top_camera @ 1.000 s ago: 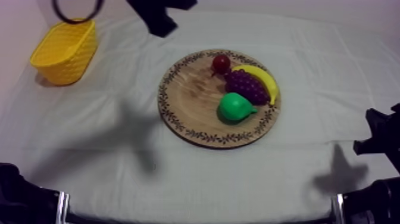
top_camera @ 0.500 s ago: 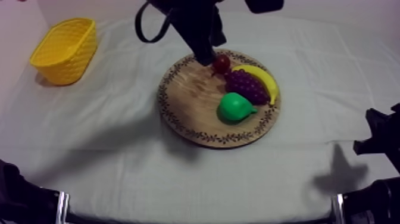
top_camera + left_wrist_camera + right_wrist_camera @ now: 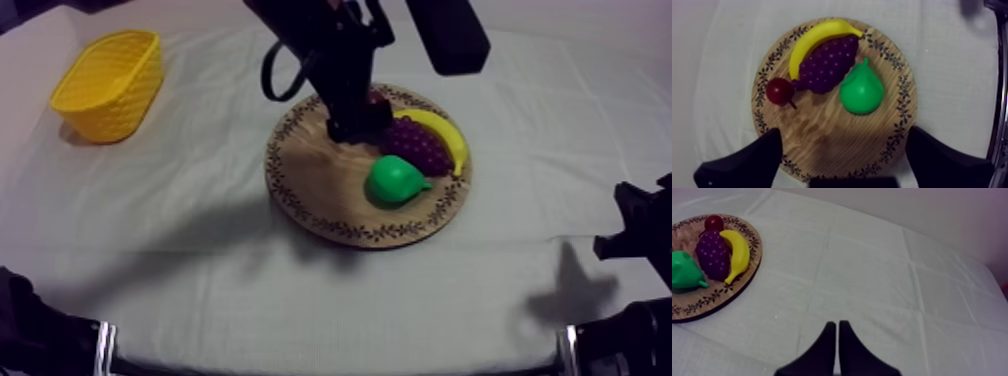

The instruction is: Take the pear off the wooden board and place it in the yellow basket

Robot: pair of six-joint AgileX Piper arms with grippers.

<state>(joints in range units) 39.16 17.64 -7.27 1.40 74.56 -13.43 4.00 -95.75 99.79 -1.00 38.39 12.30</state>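
Wooden board (image 3: 310,185) bearing pear (image 3: 395,181), yellow basket (image 3: 112,108) apart

No lettering to read

We find no words, numbers, brands or signs. The wooden board (image 3: 320,185) carries only a leafy pattern round its rim, while the yellow basket (image 3: 100,110) shows bare weave and the counter (image 3: 200,290) is plain.
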